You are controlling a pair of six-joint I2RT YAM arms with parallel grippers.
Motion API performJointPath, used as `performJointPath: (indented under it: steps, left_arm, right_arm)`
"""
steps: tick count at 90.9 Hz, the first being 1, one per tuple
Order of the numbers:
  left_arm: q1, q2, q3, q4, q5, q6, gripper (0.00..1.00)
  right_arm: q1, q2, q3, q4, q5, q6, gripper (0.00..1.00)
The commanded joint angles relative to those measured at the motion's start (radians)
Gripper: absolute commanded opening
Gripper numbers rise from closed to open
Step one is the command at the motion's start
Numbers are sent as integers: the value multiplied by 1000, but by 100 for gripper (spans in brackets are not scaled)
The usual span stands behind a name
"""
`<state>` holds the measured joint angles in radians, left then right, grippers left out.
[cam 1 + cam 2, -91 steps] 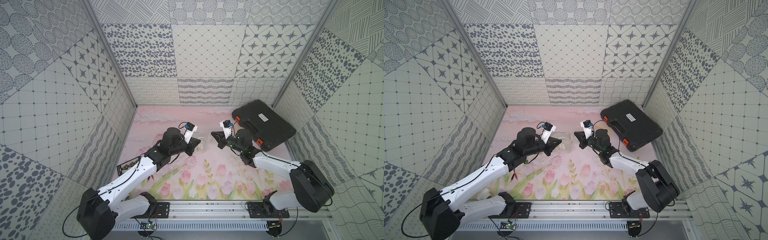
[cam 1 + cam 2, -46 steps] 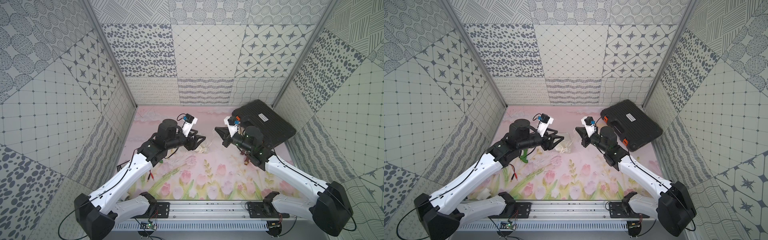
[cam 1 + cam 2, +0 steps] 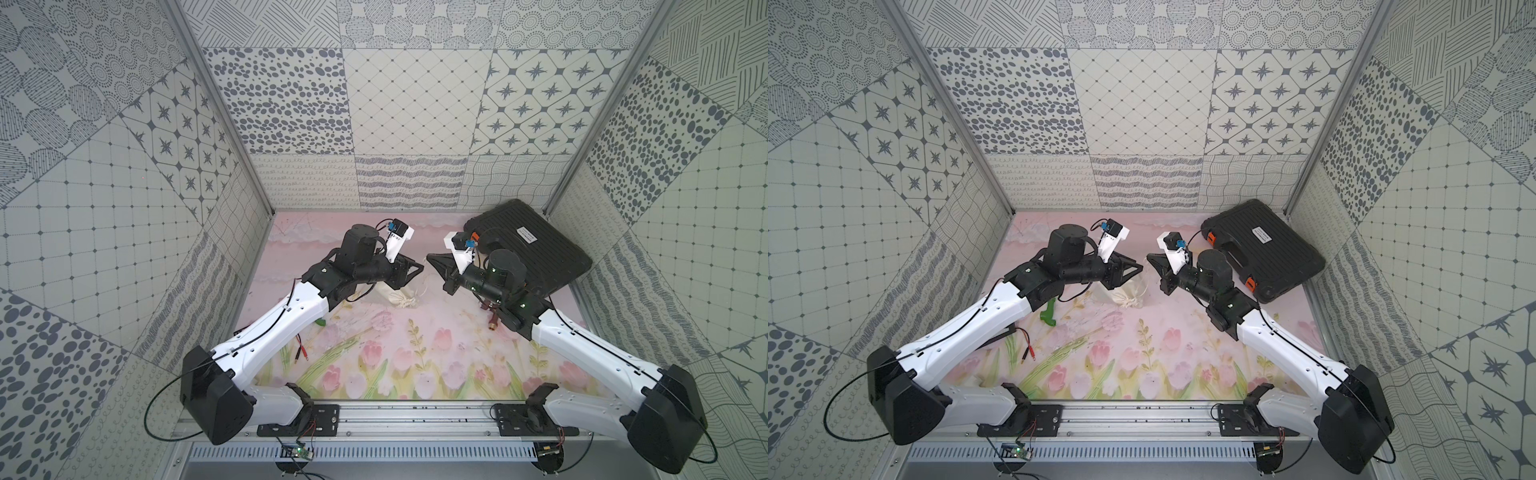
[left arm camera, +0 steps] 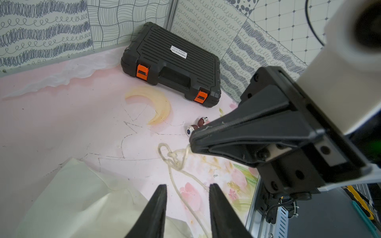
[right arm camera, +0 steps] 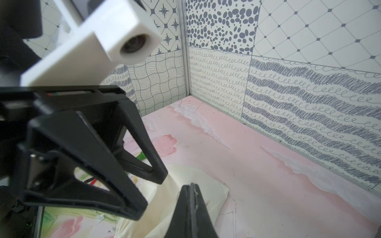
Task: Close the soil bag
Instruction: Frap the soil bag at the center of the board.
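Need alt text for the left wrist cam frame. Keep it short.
The right gripper, jaws shut, pinches the knotted end of the white cord above the pink floral mat. The left gripper hangs open in the foreground above the cream soil bag that the cord runs back to. A closed black case sits in the far corner.

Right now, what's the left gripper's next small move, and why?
Probably close the left gripper on the cord: its jaws stand open with the strand lying between them, while the right gripper, shut, pinches its end. Then both can tighten the soil bag.
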<state>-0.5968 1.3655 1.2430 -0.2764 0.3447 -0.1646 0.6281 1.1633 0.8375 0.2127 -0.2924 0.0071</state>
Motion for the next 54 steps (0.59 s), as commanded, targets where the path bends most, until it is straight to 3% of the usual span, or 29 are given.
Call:
performJointPath:
  steps: [1,25,36,54]
  left_arm:
    - [-12,48,26,77,58,-16,35]
    - [-16,90,30,116,44,-10,20]
    - [-15,88,28,123,51,-6,1]
    - [-15,40,8,110,45,14,0]
  right_arm:
    - [5,-26,14,20,-14,-3,0]
    - [5,-24,9,26,-31,5,0]
    - [5,-25,5,20,-21,2,0]
    - [-3,-26,-13,2,72,-8,0]
